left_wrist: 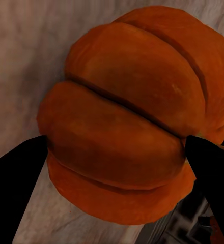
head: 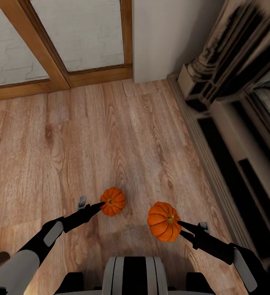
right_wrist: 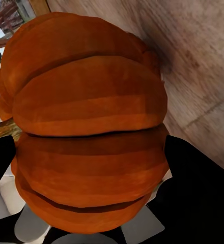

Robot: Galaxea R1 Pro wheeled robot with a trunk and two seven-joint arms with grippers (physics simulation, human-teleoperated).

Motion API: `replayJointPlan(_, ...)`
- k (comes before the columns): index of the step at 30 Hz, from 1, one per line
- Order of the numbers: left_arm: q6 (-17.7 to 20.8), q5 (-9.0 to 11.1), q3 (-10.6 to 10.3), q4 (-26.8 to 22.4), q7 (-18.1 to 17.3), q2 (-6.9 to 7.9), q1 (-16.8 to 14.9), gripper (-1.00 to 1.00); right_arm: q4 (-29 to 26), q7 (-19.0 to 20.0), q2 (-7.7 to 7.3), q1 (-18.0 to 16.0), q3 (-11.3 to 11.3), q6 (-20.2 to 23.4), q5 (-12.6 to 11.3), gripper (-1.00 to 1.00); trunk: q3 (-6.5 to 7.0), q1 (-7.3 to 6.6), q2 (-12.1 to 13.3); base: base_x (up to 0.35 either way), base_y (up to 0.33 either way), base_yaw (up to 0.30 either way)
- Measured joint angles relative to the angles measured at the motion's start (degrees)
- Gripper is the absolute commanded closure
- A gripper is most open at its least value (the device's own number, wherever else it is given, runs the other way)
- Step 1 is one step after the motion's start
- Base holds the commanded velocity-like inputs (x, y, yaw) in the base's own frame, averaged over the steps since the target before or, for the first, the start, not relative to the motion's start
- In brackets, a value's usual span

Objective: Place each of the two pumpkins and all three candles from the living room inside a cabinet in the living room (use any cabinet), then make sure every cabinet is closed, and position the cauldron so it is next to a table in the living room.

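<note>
Two orange ribbed pumpkins hang above the plank floor in front of me. My left gripper (head: 100,205) is shut on the smaller-looking left pumpkin (head: 114,200); up close that pumpkin (left_wrist: 137,112) sits between the black fingers (left_wrist: 15,178), which press its sides. My right gripper (head: 180,228) is shut on the right pumpkin (head: 162,221), and in the right wrist view this pumpkin (right_wrist: 86,132) is squeezed between dark fingers (right_wrist: 193,188). The candles, cabinet, table and cauldron are out of view.
An ornate stone fireplace (head: 233,123) runs along the right side, close to my right arm. A wood-framed glass door (head: 57,45) and a white wall (head: 167,37) close off the far side. Light wood floor (head: 89,135) stretches ahead.
</note>
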Motion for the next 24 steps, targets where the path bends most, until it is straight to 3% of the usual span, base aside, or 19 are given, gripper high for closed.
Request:
replayJointPlan(9,0.3,0.0,0.1,-4.0,-1.3,-0.14,0.0,1.00,0.0,0.0,0.00,0.0,0.0,0.0,0.0,1.00,0.00,0.00,0.0,0.000,0.000,0.000)
replayJointPlan(24,1.7,0.3,0.1,-8.0,-1.2,-0.12,0.0,1.00,0.0,0.1,0.00,0.0,-0.1,0.1,-0.1,1.00,3.32,-0.39,0.2,0.000,0.000,0.000)
